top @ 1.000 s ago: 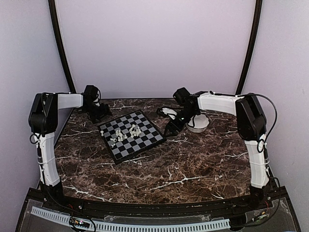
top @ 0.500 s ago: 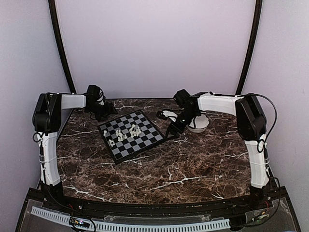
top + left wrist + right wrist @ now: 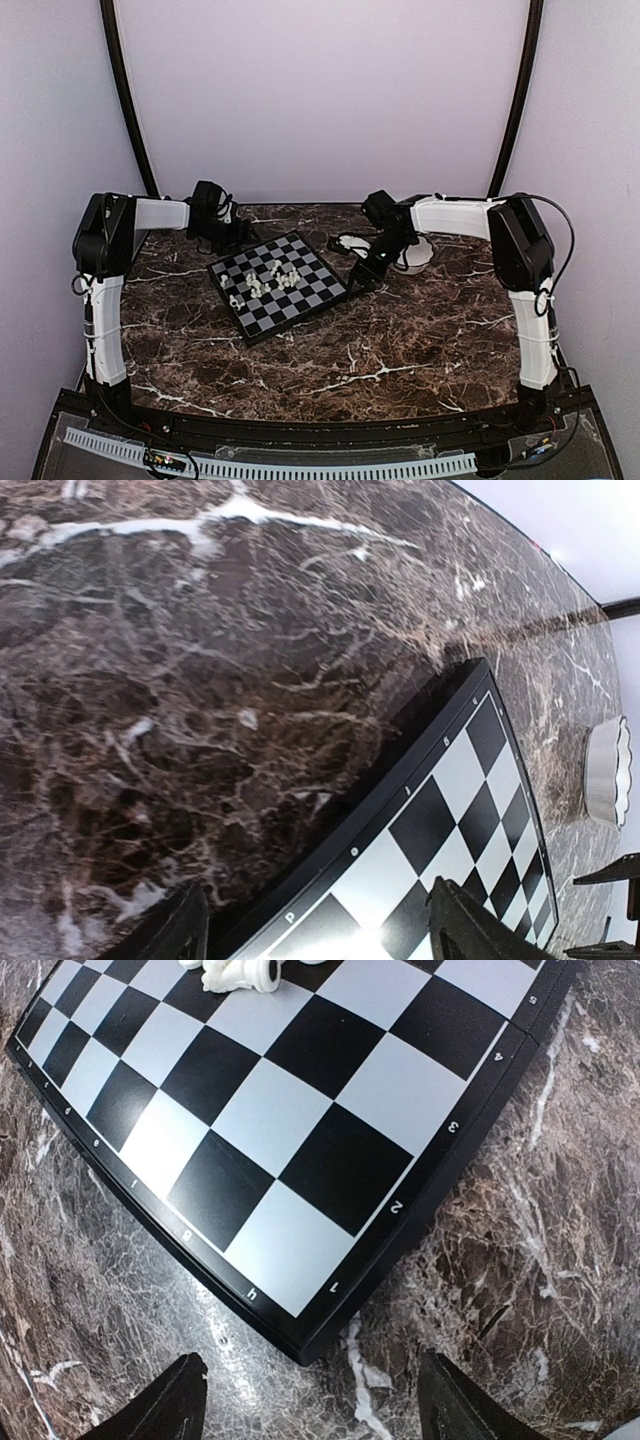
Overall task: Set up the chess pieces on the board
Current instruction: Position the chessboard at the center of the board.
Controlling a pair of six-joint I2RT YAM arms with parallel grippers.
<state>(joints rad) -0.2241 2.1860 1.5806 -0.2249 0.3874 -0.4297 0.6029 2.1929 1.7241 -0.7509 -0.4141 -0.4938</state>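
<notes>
Mid-board, tiny cream-white plastic chess pieces [image 3: 268,279] sit clumped on the black-and-silver checkered chessboard [image 3: 310,296]. I see left gripper [image 3: 320,930] at its 11 o'clock, right gripper [image 3: 315,1400] at 3 o'clock, both spread, empty. Likely light, slick, tippy: pinch mid-body.

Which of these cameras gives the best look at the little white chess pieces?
The top external view: it shows the whole cluster of chess pieces on the board, though tiny. The right wrist view catches only a few, cut off at its top edge. The left wrist view shows just a board corner, no pieces.
</notes>
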